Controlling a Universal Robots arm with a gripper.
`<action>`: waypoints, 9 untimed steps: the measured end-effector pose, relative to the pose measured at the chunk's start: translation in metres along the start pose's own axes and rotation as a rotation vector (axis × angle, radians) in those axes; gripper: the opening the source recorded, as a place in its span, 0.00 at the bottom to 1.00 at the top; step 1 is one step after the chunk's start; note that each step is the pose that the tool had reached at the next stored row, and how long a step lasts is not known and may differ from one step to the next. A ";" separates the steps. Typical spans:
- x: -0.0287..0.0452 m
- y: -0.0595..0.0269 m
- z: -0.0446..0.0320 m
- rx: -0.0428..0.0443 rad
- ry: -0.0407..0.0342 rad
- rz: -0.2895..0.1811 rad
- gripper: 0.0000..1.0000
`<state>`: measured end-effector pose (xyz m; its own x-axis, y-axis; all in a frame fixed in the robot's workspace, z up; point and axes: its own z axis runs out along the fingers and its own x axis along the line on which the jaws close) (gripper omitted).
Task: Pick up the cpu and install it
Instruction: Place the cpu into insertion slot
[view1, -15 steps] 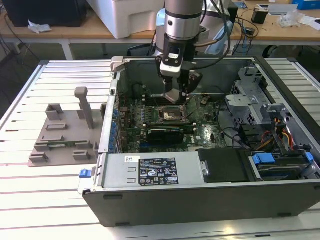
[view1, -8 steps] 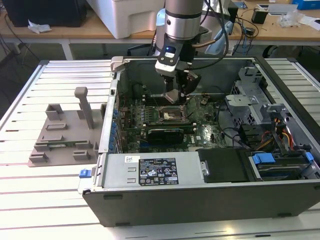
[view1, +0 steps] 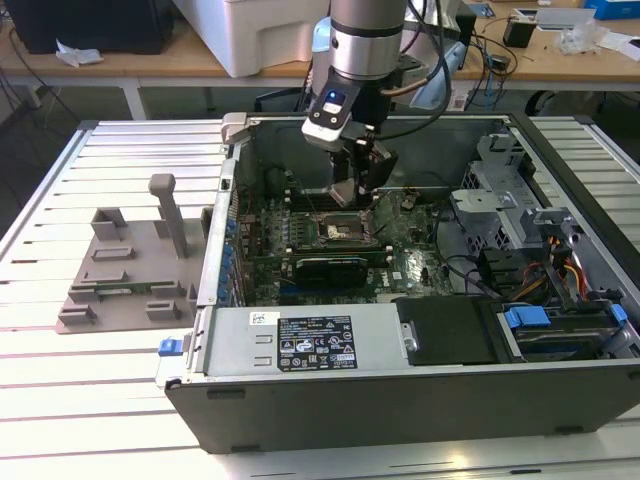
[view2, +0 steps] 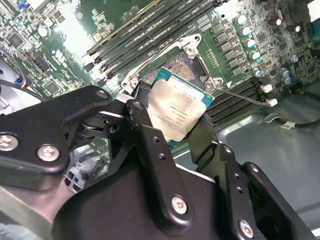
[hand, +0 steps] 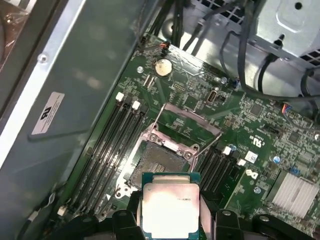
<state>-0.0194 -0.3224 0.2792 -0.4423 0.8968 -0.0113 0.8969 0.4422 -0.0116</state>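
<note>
The cpu (view2: 175, 112), a flat square chip with a silvery top and green rim, sits clamped between my black fingers (view2: 145, 125) in both wrist views, also cpu (hand: 170, 207). My gripper (view1: 352, 195) is shut on it and hangs inside the open computer case, a short way above the motherboard (view1: 400, 265). Just beneath and slightly ahead lies the black metal-framed socket (hand: 159, 162), its contact field bare and its load frame (hand: 187, 122) swung open. The same socket (view2: 176, 65) shows partly behind the chip.
Memory slots (hand: 112, 145) flank the socket on both sides. The case walls (view1: 225, 230), a drive cage (view1: 500, 200) with cables and the power supply (view1: 320, 340) ring the board. A grey fixture tray (view1: 130, 270) with upright posts stands on the table at the exterior view's left.
</note>
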 end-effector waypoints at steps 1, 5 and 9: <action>0.0000 0.0000 0.0000 0.0001 0.0001 0.010 0.55; 0.0000 0.0000 0.0002 0.0013 -0.0003 0.072 0.55; 0.0000 0.0000 0.0004 0.0032 -0.0024 0.131 0.55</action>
<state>-0.0193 -0.3224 0.2788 -0.3210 0.9469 -0.0153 0.9470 0.3209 -0.0131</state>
